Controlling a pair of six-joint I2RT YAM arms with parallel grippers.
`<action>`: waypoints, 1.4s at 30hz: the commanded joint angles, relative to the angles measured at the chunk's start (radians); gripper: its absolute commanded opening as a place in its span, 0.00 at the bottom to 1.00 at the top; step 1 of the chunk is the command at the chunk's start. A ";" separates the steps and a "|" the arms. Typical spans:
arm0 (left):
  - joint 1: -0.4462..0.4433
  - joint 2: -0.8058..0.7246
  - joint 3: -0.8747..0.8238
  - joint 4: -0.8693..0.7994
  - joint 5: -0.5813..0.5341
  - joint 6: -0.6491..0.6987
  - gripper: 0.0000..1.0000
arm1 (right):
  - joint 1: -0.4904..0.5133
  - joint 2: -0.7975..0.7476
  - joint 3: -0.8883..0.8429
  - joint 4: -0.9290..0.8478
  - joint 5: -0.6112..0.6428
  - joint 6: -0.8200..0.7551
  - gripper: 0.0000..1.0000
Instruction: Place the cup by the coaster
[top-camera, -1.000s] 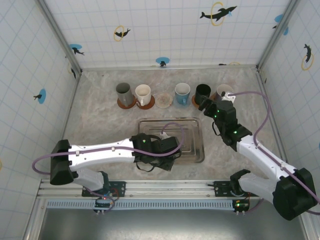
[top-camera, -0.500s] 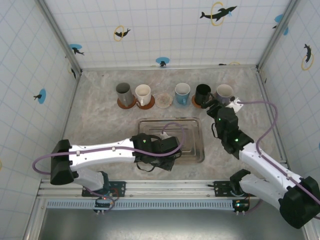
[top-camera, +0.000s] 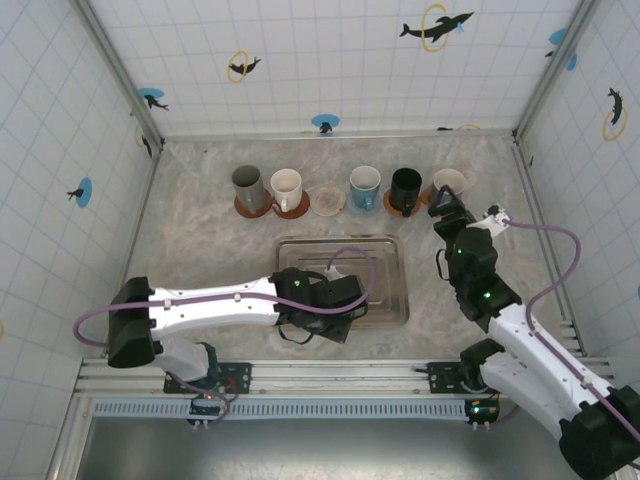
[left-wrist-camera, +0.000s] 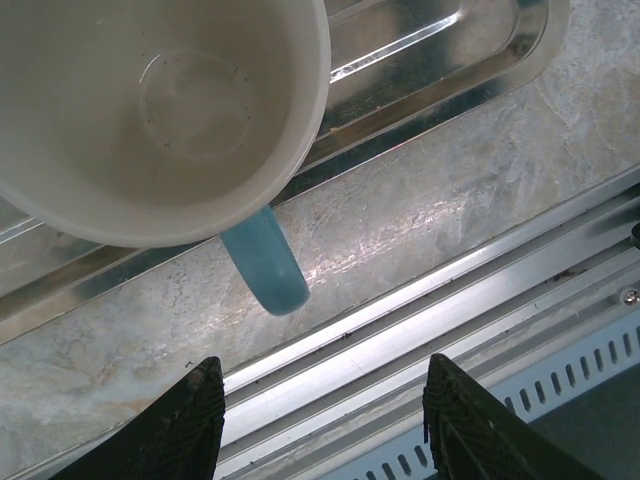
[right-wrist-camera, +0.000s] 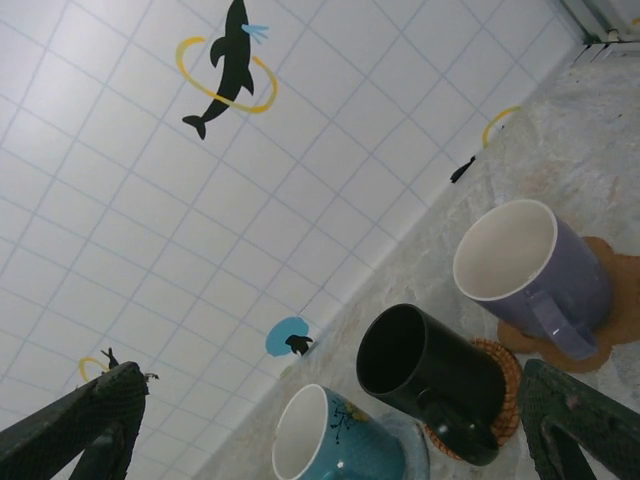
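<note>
Worktop (top-camera: 200, 240): marbled, a metal tray (top-camera: 388, 262) at its middle. All places below are given from the tray.

Left gripper (left-wrist-camera: 325, 392): over the tray's near edge. Fingers parted about halfway, nothing between them but the rail at the worktop's near side. Released, not grasping.

Right gripper (top-camera: 446, 203): beyond the tray's far right corner, jaws spread wide, empty. It is just beside the purple cup (top-camera: 449, 181) and the black cup (top-camera: 406, 186), and both stand free of it.

Cup to move (left-wrist-camera: 170, 110): pale inside, teal handle (left-wrist-camera: 265, 265), mouth up. It is at the tray's near rim, and its handle reaches out over the bare worktop toward the left gripper. Cannot tell whether the base is wholly inside the tray. The fingers do not touch it.

Row beyond the tray's far side, left to right: grey cup (top-camera: 247, 183), white cup (top-camera: 286, 186), bare coaster (top-camera: 327, 201), blue cup (top-camera: 365, 184), then the black and purple cups. Each cup sits on its own mat.

Judgement on progress:
- Five places in the row look filled. The bare coaster, straight past the tray's far edge, is the open spot.
- The last cup is not yet gripped.
- Left to do: grasp it, carry it across the tray, and set it at the bare coaster.
</note>
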 joint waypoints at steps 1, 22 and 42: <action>-0.006 0.014 -0.010 -0.006 -0.043 -0.020 0.55 | -0.004 -0.025 0.005 0.014 -0.029 -0.038 0.98; -0.002 0.127 -0.012 0.040 -0.146 -0.071 0.43 | -0.014 0.010 0.015 0.034 -0.110 -0.090 0.98; 0.024 0.129 -0.054 0.059 -0.171 -0.108 0.23 | -0.027 0.017 0.005 0.046 -0.117 -0.087 0.98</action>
